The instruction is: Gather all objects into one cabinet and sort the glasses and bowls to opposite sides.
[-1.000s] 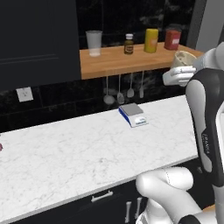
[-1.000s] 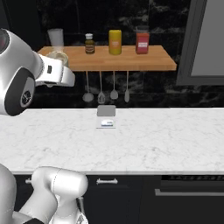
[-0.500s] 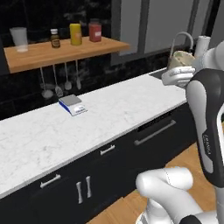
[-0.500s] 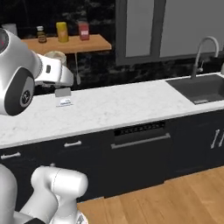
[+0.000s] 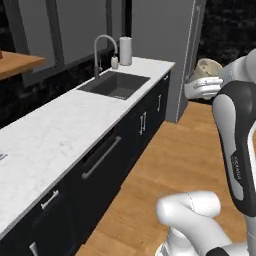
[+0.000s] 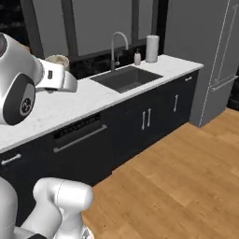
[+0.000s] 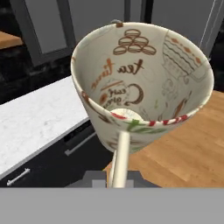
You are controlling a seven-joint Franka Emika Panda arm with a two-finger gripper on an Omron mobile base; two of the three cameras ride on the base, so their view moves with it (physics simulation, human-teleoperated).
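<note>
White marble counter (image 5: pixel 55 135) with sink (image 5: pixel 114 84); hand (image 5: pixel 200 87) grips cream mug (image 7: pixel 140 83).

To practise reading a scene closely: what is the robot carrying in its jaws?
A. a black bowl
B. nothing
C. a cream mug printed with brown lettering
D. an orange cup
C: the hand view shows a cream mug with brown lettering and drawings inside, its handle clamped at the gripper.
</note>
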